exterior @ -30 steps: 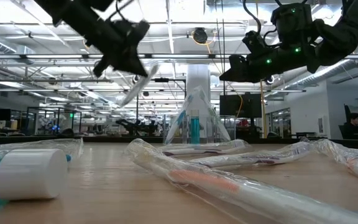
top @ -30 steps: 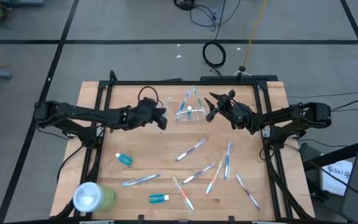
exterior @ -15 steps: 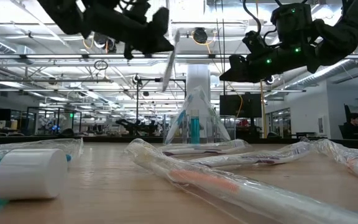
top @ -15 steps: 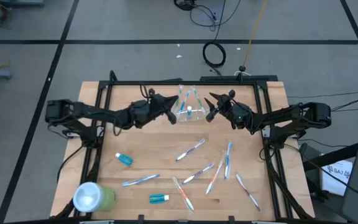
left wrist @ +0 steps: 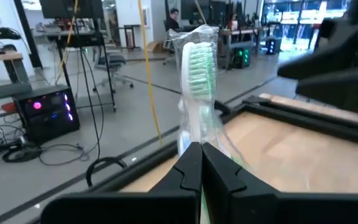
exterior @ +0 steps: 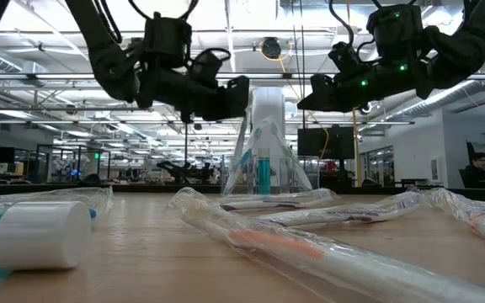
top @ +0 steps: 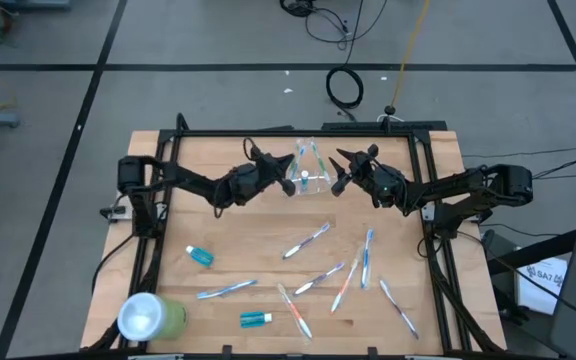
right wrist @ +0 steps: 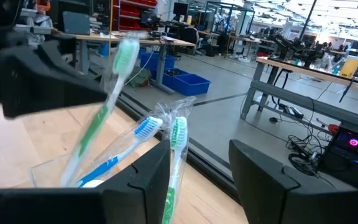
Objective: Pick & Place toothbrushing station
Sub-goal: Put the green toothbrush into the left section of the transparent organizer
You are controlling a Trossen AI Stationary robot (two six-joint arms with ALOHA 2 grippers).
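The clear cup [top: 306,181] stands at the table's far middle with two wrapped toothbrushes, blue [right wrist: 143,129] and green [right wrist: 178,133], leaning in it. My left gripper [top: 288,174] is just left of the cup, level, shut on a wrapped green-bristled toothbrush [left wrist: 199,62]. Right of the cup, my right gripper [top: 340,174] hangs level and open with nothing between its fingers [right wrist: 135,180]. My left gripper pinches the wrapped toothbrush's handle [left wrist: 196,140] between its two fingers, which come level from the table's left and lie across it. The brush is lifted off the table, steeply tilted, head [right wrist: 125,55] up. Its lower end [right wrist: 73,168] reaches down at the cup's mouth; whether it is inside I cannot tell.
Several wrapped toothbrushes [top: 306,240] lie scattered over the table's near half, with two small toothpaste tubes [top: 200,256] [top: 256,318]. A light-green cup [top: 148,316] lies at the near left corner. A black frame rail [top: 298,131] runs along the far edge.
My left gripper has gone toward the table's right edge and down to the clear cup, rolling as it went. The toothbrush it holds has swung from a slant beside the gripper to nearly upright at the cup. My right gripper has kept still.
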